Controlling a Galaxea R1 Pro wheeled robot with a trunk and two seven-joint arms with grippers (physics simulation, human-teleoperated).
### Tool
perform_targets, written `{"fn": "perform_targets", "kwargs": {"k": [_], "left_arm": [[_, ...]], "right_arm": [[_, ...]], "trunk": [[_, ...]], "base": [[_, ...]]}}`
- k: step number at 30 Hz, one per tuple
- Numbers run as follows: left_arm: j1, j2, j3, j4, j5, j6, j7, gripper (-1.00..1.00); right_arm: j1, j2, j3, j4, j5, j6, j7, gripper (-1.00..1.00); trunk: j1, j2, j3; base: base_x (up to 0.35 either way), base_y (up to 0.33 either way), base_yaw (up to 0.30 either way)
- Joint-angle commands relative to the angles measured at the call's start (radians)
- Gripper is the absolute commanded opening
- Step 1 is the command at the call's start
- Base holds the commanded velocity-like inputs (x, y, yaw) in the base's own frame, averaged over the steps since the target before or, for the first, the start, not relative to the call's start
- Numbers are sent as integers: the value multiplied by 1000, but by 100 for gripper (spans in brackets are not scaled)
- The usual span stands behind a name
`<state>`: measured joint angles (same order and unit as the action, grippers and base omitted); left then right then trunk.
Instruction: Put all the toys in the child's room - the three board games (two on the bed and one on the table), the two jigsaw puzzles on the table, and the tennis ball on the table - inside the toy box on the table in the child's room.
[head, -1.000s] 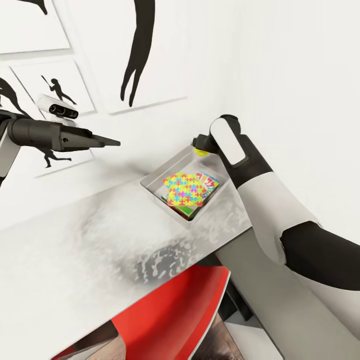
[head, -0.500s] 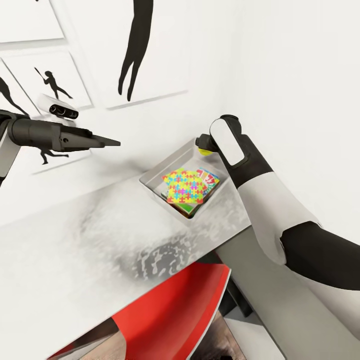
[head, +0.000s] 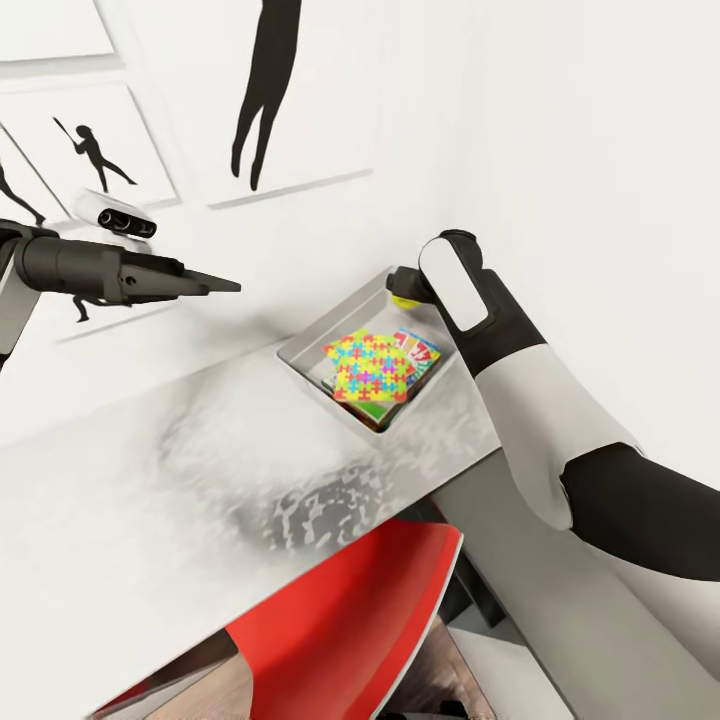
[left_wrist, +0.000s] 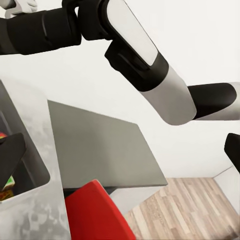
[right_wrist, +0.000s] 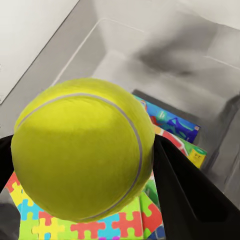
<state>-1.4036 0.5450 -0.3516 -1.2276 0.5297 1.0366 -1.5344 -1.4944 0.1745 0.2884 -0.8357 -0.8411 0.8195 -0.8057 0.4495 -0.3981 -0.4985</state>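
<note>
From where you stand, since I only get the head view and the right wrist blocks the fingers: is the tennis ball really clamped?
Observer: Yes. In the right wrist view the tennis ball sits between the dark fingers of the right gripper.
Operator: Is it over the toy box?
Observer: The same view looks past the ball onto the toy box floor and the jigsaw puzzle inside it.
Operator: Anything else in there?
Observer: A blue board game lies flat beyond the ball, partly under the puzzle.
Operator: And the left gripper?
Observer: In the left wrist view its two fingertips stand wide apart, holding nothing.
</note>
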Motion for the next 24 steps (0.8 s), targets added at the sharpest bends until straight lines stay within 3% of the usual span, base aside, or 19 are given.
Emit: {"fn": "perform_targets", "kwargs": {"k": [1,15,24], "left_arm": [[-2,1,-2,0,1,11,-4,100],[-2,2,-1,-1,1,11,-4,100],[-2,41,6,4,2,11,-4,100]], "right_arm": [[-1,0,1,0,-11,-1,-10,-100],[-24,0,0,0,-10,-2,-4,-100],[-28,0,-3,-3,-10,-2,-4,-100]], "trunk": [[1,-2,-3],[1,-2,-26],[1,-2,-41]], "base": [[0,0,0],[0,0,0],[0,0,0]]}}
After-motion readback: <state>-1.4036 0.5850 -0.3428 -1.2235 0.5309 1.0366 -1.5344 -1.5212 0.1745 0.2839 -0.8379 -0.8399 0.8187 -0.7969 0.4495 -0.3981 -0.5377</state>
